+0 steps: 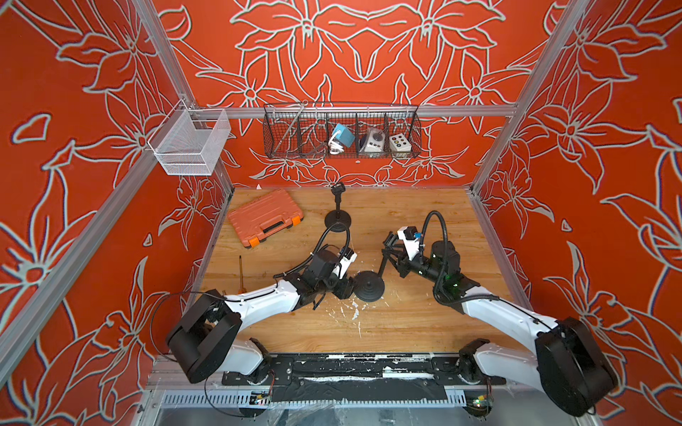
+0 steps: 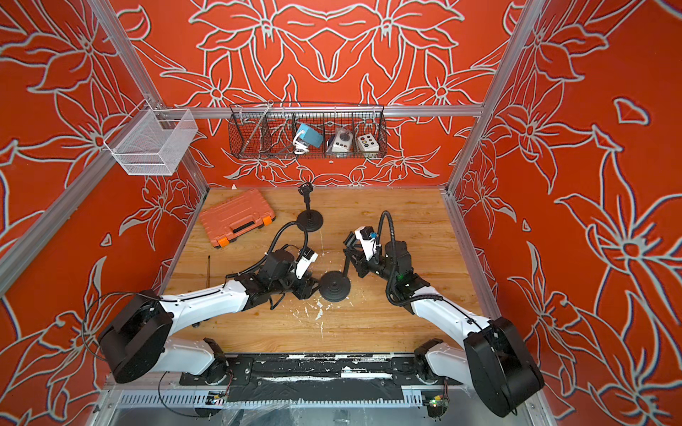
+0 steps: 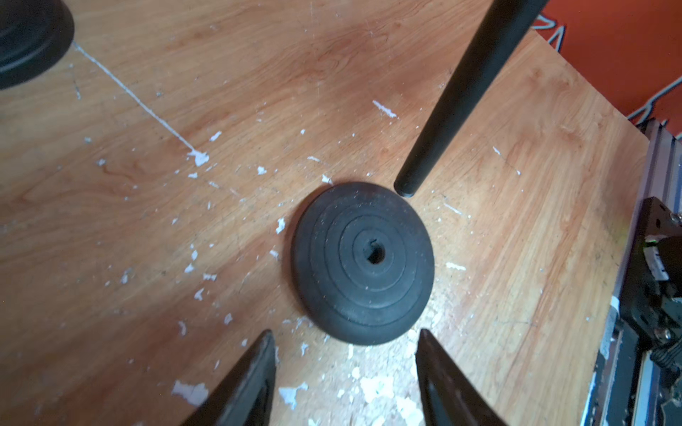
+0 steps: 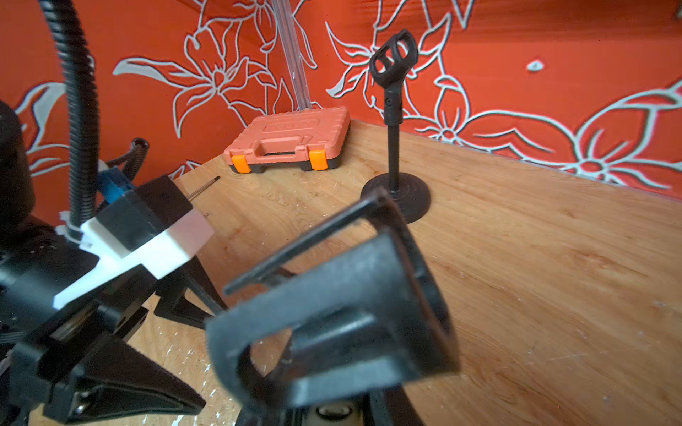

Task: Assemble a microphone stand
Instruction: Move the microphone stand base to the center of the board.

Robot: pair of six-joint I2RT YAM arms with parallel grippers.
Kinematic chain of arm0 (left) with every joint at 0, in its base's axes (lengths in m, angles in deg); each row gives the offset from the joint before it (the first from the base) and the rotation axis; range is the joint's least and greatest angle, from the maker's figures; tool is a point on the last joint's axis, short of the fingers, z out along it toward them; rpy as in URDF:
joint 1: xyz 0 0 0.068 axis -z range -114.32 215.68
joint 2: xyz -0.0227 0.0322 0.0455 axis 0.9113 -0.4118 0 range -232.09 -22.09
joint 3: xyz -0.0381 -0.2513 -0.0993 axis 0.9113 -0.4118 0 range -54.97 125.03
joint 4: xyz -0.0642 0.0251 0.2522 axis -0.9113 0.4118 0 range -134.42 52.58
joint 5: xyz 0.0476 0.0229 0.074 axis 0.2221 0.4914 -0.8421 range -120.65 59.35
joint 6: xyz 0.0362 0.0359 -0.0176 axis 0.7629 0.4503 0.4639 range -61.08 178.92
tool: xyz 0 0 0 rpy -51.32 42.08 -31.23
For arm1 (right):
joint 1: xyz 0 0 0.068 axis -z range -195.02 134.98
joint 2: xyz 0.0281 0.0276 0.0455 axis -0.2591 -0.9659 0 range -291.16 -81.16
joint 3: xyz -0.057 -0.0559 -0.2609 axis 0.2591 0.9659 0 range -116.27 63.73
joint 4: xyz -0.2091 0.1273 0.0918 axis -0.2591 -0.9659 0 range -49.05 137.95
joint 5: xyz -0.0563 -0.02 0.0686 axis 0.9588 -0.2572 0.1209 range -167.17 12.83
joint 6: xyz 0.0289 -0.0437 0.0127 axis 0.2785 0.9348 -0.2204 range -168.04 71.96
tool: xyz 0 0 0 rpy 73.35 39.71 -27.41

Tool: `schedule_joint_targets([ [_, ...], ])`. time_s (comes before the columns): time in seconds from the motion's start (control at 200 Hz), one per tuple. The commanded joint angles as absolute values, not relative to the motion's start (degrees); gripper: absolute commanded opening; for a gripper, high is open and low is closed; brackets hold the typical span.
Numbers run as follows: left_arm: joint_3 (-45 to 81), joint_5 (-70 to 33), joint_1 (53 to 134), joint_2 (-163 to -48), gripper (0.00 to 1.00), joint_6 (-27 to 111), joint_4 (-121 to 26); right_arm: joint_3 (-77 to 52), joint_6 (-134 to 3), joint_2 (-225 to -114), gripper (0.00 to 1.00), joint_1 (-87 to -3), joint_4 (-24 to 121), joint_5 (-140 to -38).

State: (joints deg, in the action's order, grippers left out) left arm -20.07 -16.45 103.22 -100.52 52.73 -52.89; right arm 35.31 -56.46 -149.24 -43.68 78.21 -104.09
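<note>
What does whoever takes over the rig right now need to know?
Left gripper: open, beside the round base, not touching it.
Right gripper: shut on the pole, tilted, clip end up.
Base flat on the table, centre hole empty; pole's lower end by the rim, not in the hole.
Done: pole lifted and brought over. An assembled stand stands at the back.
Left: seat the pole in the hole, likely with the left gripper steadying the base.
</note>
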Motion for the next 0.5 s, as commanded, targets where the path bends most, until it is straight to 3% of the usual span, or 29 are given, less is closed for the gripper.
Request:
schedule_joint_targets([
  [0.0,-22.07,-12.81,101.53,-98.15,0.59,53.30,-58.36,35.20,-55.77,-150.28,0.00,-45.14,82.55,-104.51],
  [0.495,-24.08,-12.52,100.13,-96.74,0.59,53.56,-62.18,34.91,-56.19,-155.06,0.00,-49.29,85.30,-104.60],
])
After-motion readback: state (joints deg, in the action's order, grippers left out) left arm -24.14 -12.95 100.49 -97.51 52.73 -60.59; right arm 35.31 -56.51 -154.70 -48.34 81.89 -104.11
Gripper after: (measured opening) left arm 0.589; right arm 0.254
